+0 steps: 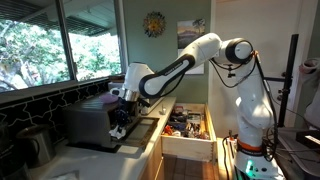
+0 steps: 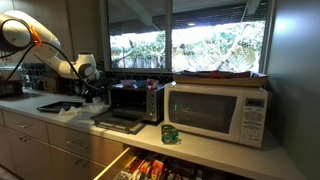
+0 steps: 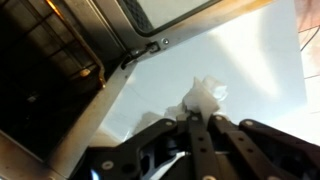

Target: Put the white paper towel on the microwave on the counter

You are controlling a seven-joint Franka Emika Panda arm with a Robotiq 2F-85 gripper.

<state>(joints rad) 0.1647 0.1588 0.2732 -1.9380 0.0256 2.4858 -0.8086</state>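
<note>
The tool (image 3: 201, 122) is cut off at the wrist view's bottom edge. Its fingers are pinched narrow on the one white paper towel (image 3: 205, 95), crumpled at 12 o'clock from the tips, over the pale tabletop (image 3: 250, 60). One toaster oven (image 2: 130, 100), door open, shows only partly at 10 o'clock. One microwave (image 2: 218, 112) stands to the toaster oven's right in the second exterior view, under a window (image 2: 190, 45). One drawer (image 1: 188, 128) hangs open.

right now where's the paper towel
In the wrist view the paper towel is at the hand's fingertips, over the white counter, beside the open toaster oven.
</note>
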